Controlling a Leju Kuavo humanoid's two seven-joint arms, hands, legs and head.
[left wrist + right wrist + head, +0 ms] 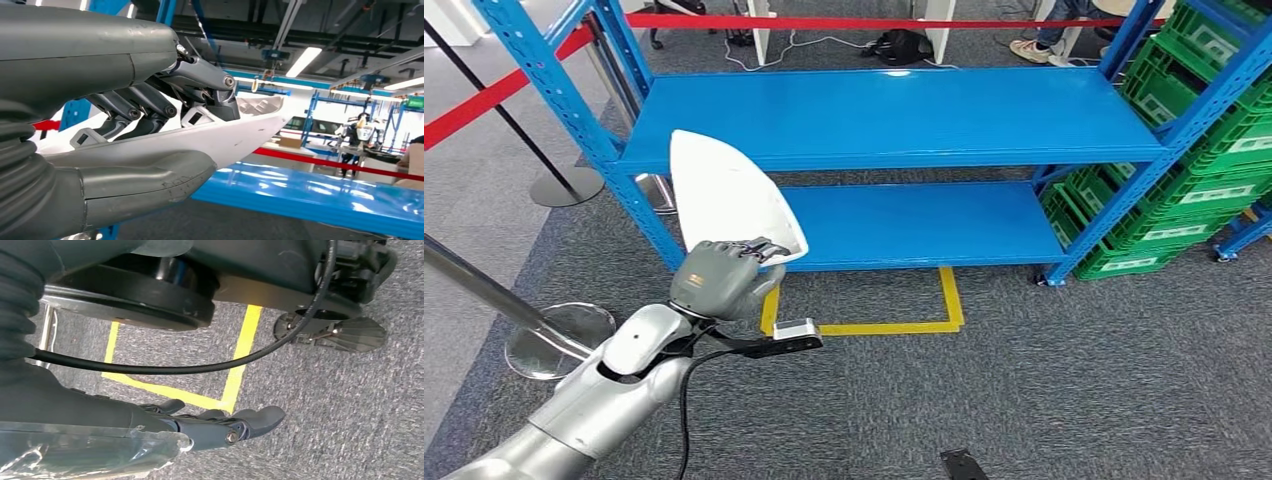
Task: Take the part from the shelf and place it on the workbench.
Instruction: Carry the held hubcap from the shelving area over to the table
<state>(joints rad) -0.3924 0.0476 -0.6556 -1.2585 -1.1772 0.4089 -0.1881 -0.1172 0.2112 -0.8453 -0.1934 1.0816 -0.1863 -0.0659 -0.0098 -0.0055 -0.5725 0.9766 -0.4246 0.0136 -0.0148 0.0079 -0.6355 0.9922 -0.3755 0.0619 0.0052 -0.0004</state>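
Note:
The part (724,195) is a white, wedge-shaped plastic shell, and my left hand (719,278) grips it by its near edge. I hold it upright in front of the left end of the blue shelf (894,115), whose boards are bare. In the left wrist view the dark fingers (150,100) lie over the part's (235,137) rim with the thumb beneath it. My right hand (220,425) hangs above the grey carpet with its fingers apart and nothing in them.
Stacked green crates (1204,150) stand right of the shelf. Red barrier tape (874,22) runs behind it, and a stanchion base (559,335) sits at the left. Yellow tape (894,325) marks a square on the carpet. A person's feet (1039,45) show at the back.

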